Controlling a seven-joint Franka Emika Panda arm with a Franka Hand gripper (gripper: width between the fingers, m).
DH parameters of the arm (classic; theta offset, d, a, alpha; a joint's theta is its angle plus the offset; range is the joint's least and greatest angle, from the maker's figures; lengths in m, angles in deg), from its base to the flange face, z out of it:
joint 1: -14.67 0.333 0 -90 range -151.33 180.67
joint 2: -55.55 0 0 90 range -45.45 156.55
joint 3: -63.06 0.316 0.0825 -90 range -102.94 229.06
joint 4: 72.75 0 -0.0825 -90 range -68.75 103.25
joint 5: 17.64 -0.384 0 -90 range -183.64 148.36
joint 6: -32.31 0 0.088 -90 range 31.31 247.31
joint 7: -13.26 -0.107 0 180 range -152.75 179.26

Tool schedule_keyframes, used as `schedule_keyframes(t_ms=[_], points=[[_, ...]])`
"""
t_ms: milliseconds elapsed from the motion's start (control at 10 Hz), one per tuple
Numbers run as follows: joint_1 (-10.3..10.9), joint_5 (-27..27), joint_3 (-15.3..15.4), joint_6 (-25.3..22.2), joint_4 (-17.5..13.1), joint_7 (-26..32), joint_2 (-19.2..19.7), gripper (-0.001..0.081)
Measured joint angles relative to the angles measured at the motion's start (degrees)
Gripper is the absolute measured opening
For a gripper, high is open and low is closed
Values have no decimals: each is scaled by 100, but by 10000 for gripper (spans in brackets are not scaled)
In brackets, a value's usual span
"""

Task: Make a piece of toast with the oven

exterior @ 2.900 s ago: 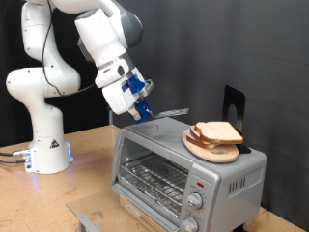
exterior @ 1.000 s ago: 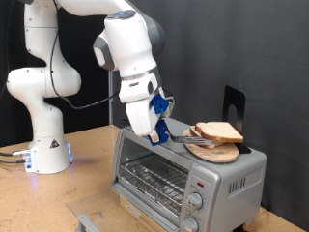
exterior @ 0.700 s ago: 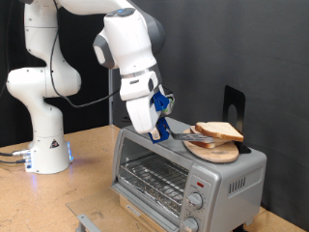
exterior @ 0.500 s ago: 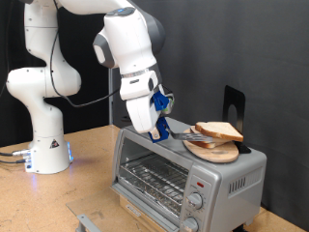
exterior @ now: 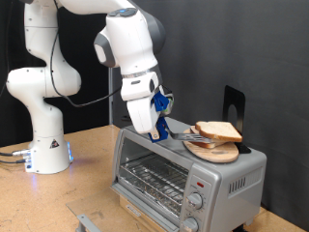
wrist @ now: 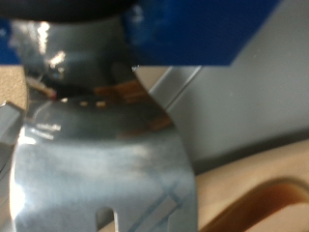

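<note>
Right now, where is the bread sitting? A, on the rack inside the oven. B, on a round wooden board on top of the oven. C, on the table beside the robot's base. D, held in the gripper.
B: the bread lies stacked on the round wooden board on top of the oven, whose rack is bare inside the open door.

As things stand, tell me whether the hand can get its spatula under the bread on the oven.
Probably yes. The hand holds the spatula low, its blade at the bread stacked on the round board atop the oven; nothing blocks the way.
</note>
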Motion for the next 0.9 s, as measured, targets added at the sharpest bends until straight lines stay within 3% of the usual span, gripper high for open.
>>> schedule_keyframes(t_ms=[200, 900], points=[[0, 169, 12, -342, -43, -1, -9, 389], [7, 236, 199, -663, -126, -103, -40, 389]])
